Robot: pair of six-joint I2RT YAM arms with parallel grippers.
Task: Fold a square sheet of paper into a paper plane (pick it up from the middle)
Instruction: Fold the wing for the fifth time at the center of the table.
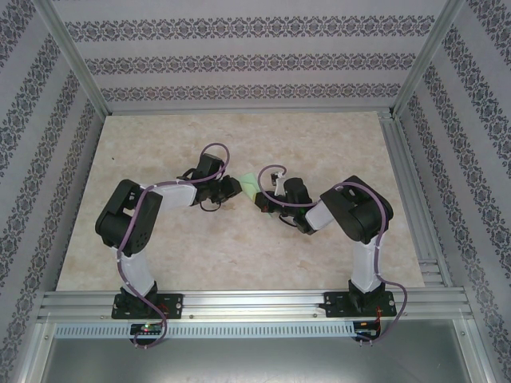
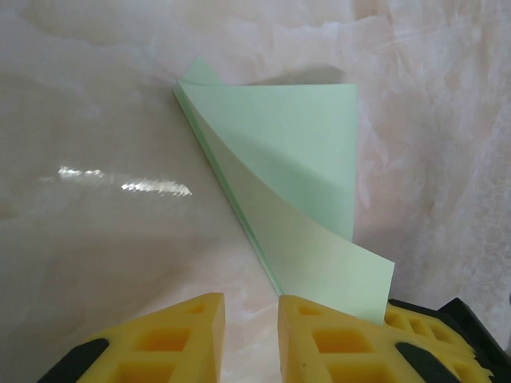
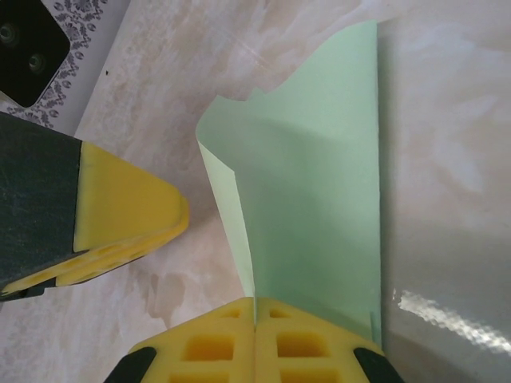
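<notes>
The sheet of paper (image 2: 279, 152) sits at about the middle of the table (image 1: 160, 152), well away from every edge, between my two pincers, which meet there from either side. It is pale mint-green, thin, matte and unmarked, and it is partly folded. One long straight crease runs its length, with a loose upper flap curling up off the layer beneath and casting a soft shadow on it. Seen from my left wrist, that crease is the long axis. It starts just in front of my fingertips and slants away to the left, ending in a sharp pointed corner that aims away from me. From above the paper is only a small green sliver, its length running roughly from the far edge of the table toward the near edge. My right pincer (image 3: 254, 327) is closed, its two yellow pads pressed flat together with the edge of the loose flap caught in the seam, so the sheet rises from my grip like a tall, narrow blade. My left pincer (image 2: 251, 319) stands slightly open, with a narrow gap between the pads; the right pad meets the paper's near corner. The pads are yellow plastic, moulded with square hollow cells and backed in black. The table top is pale cream, marbled and glossy, with streaks of reflected light.
</notes>
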